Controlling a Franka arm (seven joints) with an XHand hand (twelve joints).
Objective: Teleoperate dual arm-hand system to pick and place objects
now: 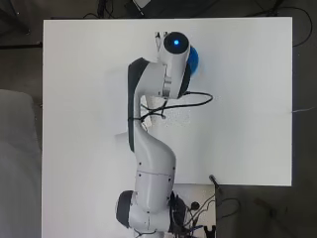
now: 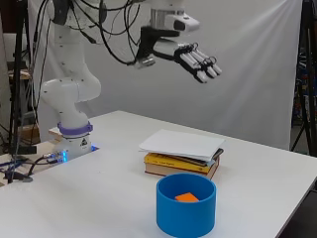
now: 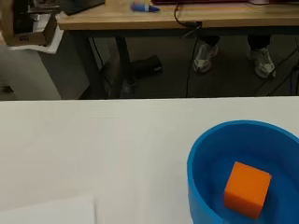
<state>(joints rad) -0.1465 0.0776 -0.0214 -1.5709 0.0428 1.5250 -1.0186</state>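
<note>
Placing looks done: orange cube (image 3: 246,189) sits inside blue bowl (image 2: 186,207), robot hand (image 2: 195,60) high above it, fingers straight, empty; next, probably a fresh pick.

Smooth matt-looking blue plastic bowl (image 3: 205,158), matt orange cube (image 3: 246,189) (foam or plastic, unclear), matt white table (image 3: 93,149).

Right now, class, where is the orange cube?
In the side view, the cube lies inside the blue bowl on the table, in front of the books.

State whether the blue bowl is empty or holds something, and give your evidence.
Not empty: an orange cube lies inside the blue bowl, seen in wrist and side views.
</note>
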